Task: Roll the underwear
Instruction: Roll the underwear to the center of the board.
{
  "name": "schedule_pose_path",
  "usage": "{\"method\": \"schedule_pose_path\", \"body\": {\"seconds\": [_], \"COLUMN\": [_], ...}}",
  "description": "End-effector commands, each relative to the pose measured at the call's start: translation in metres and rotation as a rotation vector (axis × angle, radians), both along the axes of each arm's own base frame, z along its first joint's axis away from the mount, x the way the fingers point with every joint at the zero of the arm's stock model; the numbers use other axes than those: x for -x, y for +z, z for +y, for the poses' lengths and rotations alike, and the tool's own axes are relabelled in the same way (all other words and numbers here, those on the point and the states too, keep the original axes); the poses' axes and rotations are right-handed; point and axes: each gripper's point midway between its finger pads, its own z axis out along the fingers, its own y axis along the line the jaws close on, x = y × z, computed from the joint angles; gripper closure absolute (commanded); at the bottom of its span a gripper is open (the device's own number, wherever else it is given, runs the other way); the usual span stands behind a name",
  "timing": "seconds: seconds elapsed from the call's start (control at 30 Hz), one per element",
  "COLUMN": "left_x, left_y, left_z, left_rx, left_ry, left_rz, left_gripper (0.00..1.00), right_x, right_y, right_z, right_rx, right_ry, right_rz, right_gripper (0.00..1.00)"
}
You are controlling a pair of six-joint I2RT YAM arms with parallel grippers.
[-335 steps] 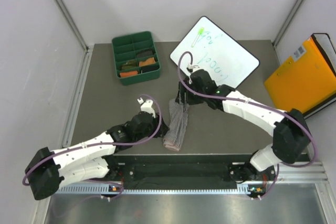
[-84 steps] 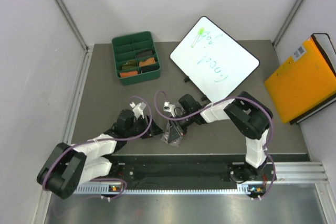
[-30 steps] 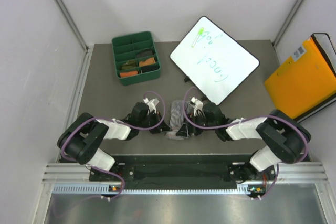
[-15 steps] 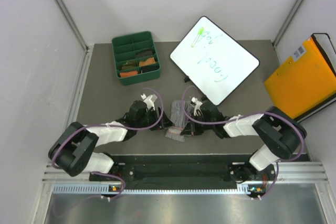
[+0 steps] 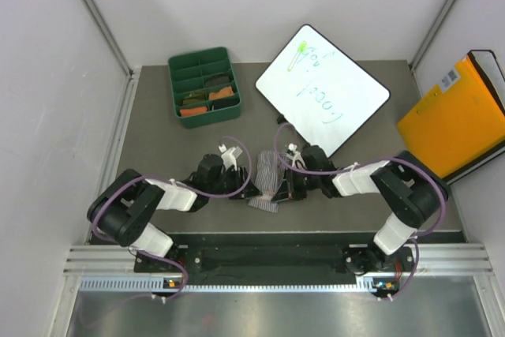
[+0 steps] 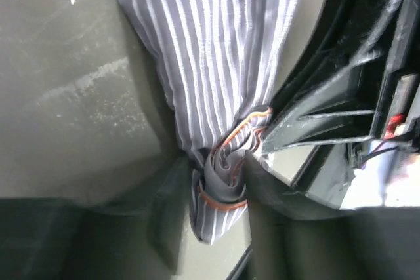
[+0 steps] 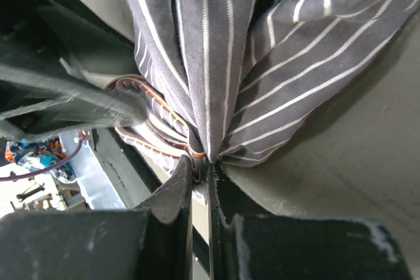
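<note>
Grey desk [image 5: 158, 147], near the whiteboard [image 5: 323, 88]: striped underwear [image 5: 271, 173] lies bunched. Left tool [image 6: 216, 209] is closing on it and right tool [image 7: 200, 165] clamps it tight.

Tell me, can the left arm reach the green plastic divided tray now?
Probably not yet: the way to the green plastic tray looks free, but the left hand is closing on the grey-white striped cloth briefs and must come away first.

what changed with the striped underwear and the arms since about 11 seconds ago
The striped underwear, then a long flat strip, is now bunched into a shorter bundle. The left gripper stayed at the left side and the right gripper drew back from the far end; the left is now closing on the cloth and the right is shut on it. The green tray, whiteboard and orange folder stayed put.
</note>
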Motion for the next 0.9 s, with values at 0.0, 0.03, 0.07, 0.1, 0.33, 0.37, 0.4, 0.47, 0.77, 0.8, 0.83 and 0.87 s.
{"method": "schedule_pose_path", "body": {"seconds": [0.0, 0.03, 0.07, 0.1, 0.33, 0.37, 0.4, 0.47, 0.77, 0.8, 0.83, 0.87], "left_x": [0.005, 0.008, 0.008, 0.01, 0.02, 0.021, 0.026, 0.025, 0.03, 0.031, 0.031, 0.032], "left_y": [-0.017, -0.021, -0.02, -0.021, -0.032, -0.034, -0.038, -0.036, -0.044, -0.044, -0.043, -0.043], "left_z": [-0.001, -0.003, -0.004, -0.005, 0.003, 0.004, 0.008, 0.006, 0.004, 0.003, 0.003, 0.003], "left_rx": [0.011, 0.02, 0.029, 0.036, -0.08, -0.095, -0.125, -0.131, -0.154, -0.15, -0.148, -0.147], "left_ry": [-0.016, -0.02, -0.019, -0.011, -0.016, -0.023, -0.036, -0.054, -0.105, -0.108, -0.108, -0.109], "left_rz": [0.027, 0.063, 0.074, 0.104, 0.24, 0.252, 0.276, 0.287, 0.35, 0.356, 0.357, 0.357], "left_gripper": [0.86, 0.94, 1.0, 1.0, 1.0, 1.0, 1.0, 1.0, 1.0, 1.0, 1.0, 1.0], "right_x": [-0.007, -0.008, -0.014, -0.015, -0.021, -0.024, -0.022, -0.006, 0.024, 0.027, 0.027, 0.025], "right_y": [-0.025, -0.022, -0.015, -0.004, 0.062, 0.067, 0.071, 0.082, 0.052, 0.048, 0.043, 0.039], "right_z": [-0.017, -0.017, -0.015, -0.017, -0.022, -0.022, -0.02, 0.0, 0.033, 0.034, 0.034, 0.032], "right_rx": [0.121, 0.121, 0.118, 0.119, 0.228, 0.258, 0.273, 0.245, 0.378, 0.384, 0.394, 0.416], "right_ry": [-0.036, -0.027, -0.023, 0.0, 0.116, 0.116, 0.155, 0.223, 0.461, 0.477, 0.488, 0.488], "right_rz": [-0.009, -0.025, -0.056, -0.104, -0.573, -0.642, -0.715, -0.857, -1.158, -1.162, -1.16, -1.159], "right_gripper": [0.99, 0.86, 0.76, 0.7, 0.32, 0.32, 0.32, 0.31, 0.31, 0.31, 0.31, 0.31]}}
